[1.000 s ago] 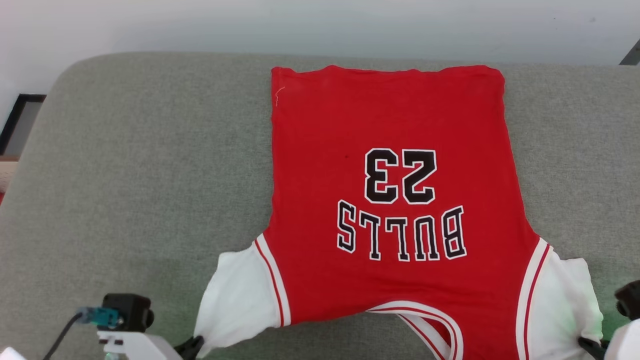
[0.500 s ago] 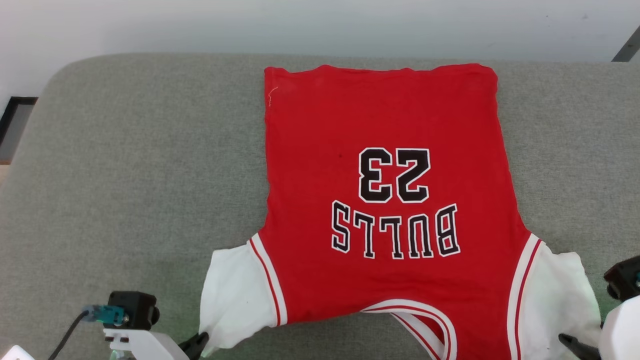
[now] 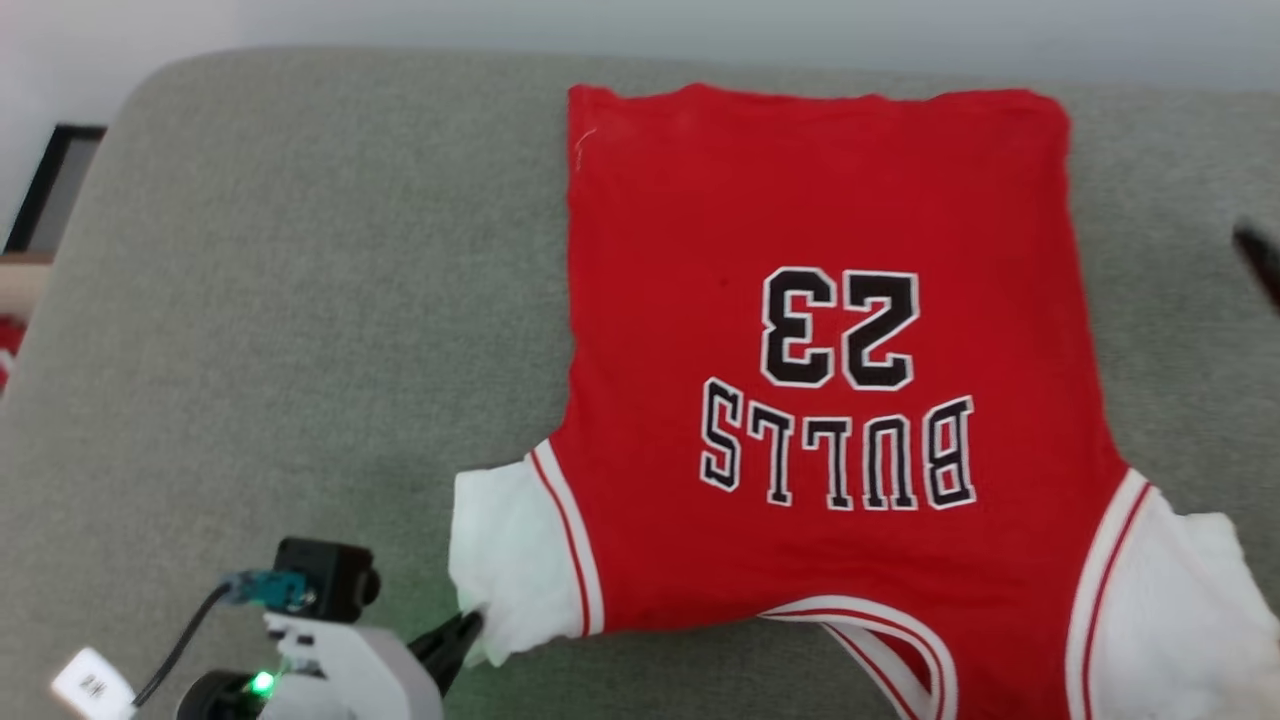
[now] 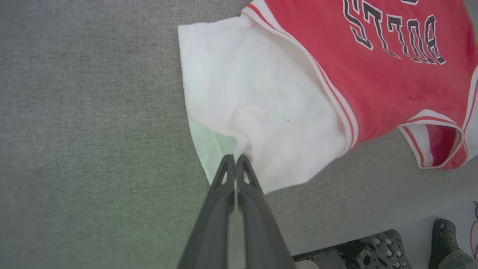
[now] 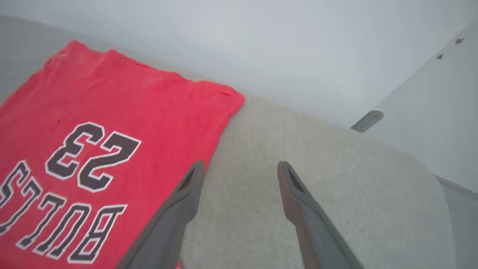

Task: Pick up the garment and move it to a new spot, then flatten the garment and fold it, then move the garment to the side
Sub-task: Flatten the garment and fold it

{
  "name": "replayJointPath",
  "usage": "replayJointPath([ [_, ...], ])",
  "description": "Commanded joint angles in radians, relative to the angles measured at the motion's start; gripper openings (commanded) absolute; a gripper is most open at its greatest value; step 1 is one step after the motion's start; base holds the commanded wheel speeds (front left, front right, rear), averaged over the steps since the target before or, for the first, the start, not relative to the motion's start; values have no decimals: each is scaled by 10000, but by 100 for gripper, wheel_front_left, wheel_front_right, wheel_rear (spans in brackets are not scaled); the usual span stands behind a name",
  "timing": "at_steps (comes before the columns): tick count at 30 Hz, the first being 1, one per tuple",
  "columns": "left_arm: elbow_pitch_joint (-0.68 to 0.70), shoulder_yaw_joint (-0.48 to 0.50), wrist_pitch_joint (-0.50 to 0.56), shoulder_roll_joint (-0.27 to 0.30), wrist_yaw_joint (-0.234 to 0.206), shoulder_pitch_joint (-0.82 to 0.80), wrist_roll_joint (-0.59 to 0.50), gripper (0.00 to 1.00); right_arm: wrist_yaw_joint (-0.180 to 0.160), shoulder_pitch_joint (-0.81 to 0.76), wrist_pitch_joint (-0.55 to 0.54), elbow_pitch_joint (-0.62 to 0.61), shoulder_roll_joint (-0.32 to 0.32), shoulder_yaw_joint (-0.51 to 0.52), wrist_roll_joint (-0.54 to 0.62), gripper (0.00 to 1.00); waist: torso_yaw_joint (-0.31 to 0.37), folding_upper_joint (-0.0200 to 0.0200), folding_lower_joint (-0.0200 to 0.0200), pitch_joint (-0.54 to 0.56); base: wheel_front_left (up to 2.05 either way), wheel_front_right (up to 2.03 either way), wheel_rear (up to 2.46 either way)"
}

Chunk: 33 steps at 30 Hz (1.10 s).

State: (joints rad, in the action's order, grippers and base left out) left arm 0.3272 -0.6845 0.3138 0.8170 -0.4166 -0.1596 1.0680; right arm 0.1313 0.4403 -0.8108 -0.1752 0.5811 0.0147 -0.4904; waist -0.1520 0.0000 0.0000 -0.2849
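- Left gripper [image 4: 235,160] is clamped on the garment [image 4: 373,74] at its near corner: tug gently outward, staying low.
- Right gripper [image 5: 241,168] is spread wide, with the garment just beside it: I'd pinch the far corner ahead.

My left gripper [image 4: 235,157], two long dark fingers, is clamped tight, its tips pinching the near edge of the white sleeve of the small red jersey garment [image 4: 373,86]. Its pale wrist [image 3: 345,665] sits low just behind it. My right gripper [image 5: 241,166] hangs in the air, tilted forward, its dark fingers [image 5: 179,209] spread wide and empty.
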Motion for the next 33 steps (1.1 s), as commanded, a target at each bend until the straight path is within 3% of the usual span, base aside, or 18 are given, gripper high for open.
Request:
replayJointPath([
  [1,-50,-51,17,-107,98,-227,-111,0,-11,589,313,504,-162,-146,196,100,-443,0,0,-452,0,0,0],
  [6,-331,-352,149,-626,527,-954,-368,0,-11,3136,1147,3572,-488,-719,986,100,-1126,0,0,-998,0,0,0],
  [14,-981,-851,265,-1500,1305,-1953,-599,0,-11,5882,651,7957,-683,-560,1555,100,-2222,0,0,-1695,0,0,0],
  [21,-1621,-1182,318,-2118,1934,-2504,-619,0,-9,7114,440,10257,-556,114,2238,100,-3032,0,0,-2072,0,0,0],
  [27,-2039,-1283,222,-2440,2248,-2700,-512,0,-9,7222,45,11727,-631,504,2877,100,-3331,0,0,-2261,0,0,0],
  [28,-2100,-1278,205,-2473,2286,-2708,-493,0,-9,7116,-208,12085,-627,536,3066,92,-3338,0,0,-2271,0,0,0],
  [29,-2157,-1279,184,-2491,2315,-2710,-490,0,-11,7000,-541,12434,-630,569,3283,39,-3333,0,0,-2271,0,0,0],
  [30,-2220,-1286,184,-2508,2328,-2715,-485,0,-12,6875,-794,12697,-672,529,3483,0,-3329,0,0,-2268,0,0,0],
  [33,-2363,-1276,154,-2554,2405,-2784,-464,0,-11,6830,-1185,13004,-640,479,3741,0,-3314,0,0,-2267,0,0,0],
])
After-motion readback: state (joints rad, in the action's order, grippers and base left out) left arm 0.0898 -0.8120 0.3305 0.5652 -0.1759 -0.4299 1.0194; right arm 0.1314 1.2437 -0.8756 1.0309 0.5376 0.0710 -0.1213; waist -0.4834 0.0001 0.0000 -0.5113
